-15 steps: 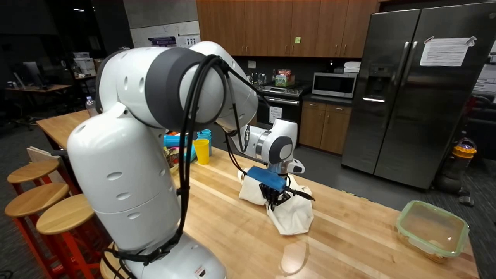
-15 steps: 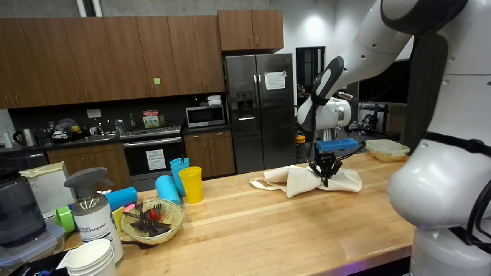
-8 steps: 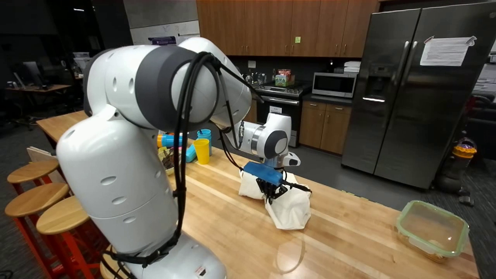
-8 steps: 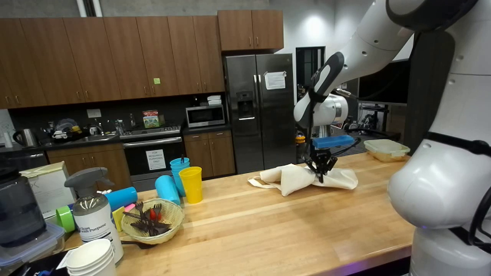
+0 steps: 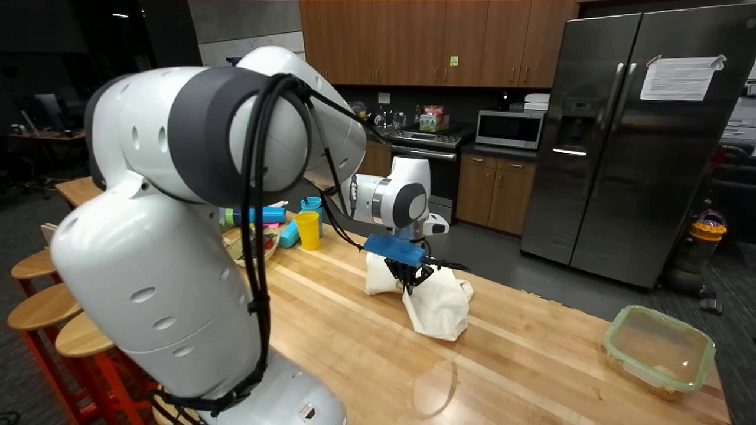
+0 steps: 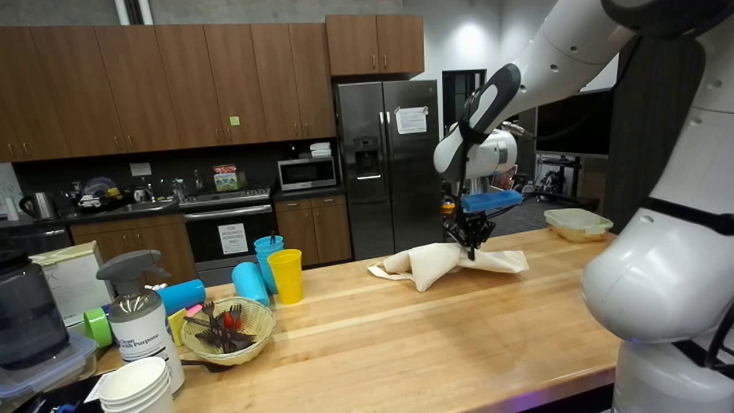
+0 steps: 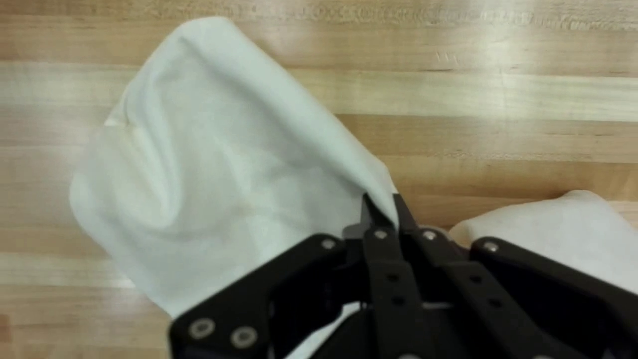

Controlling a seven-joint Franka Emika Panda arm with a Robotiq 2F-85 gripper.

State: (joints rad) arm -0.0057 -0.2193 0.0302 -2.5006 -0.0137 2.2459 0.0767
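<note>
An off-white cloth bag [image 5: 438, 310] lies crumpled on the wooden table, and both exterior views show it. My gripper [image 7: 388, 207] is shut on a fold of this bag [image 7: 234, 169], pinched between the fingertips in the wrist view. From the pinch the cloth spreads to the left, and another part of it shows at the right edge. In an exterior view the gripper [image 6: 471, 252] points down over the middle of the bag [image 6: 433, 264]. Around the grip the fabric is pulled up a little, while its ends rest on the table. A strap loop [image 6: 390, 274] trails at one end.
A yellow cup [image 6: 285, 276], blue cups [image 6: 250, 282] and a basket [image 6: 252, 344] of dark cutlery stand on the table. Near them are a spray bottle [image 6: 143, 332] and stacked white cups [image 6: 137, 387]. A green-lidded container [image 5: 658, 354] sits at the far end.
The gripper has risen slightly and shifted left in both exterior views, drawing the bag along. The bag's near end has slid away from the robot's base. The jaws have stayed shut.
</note>
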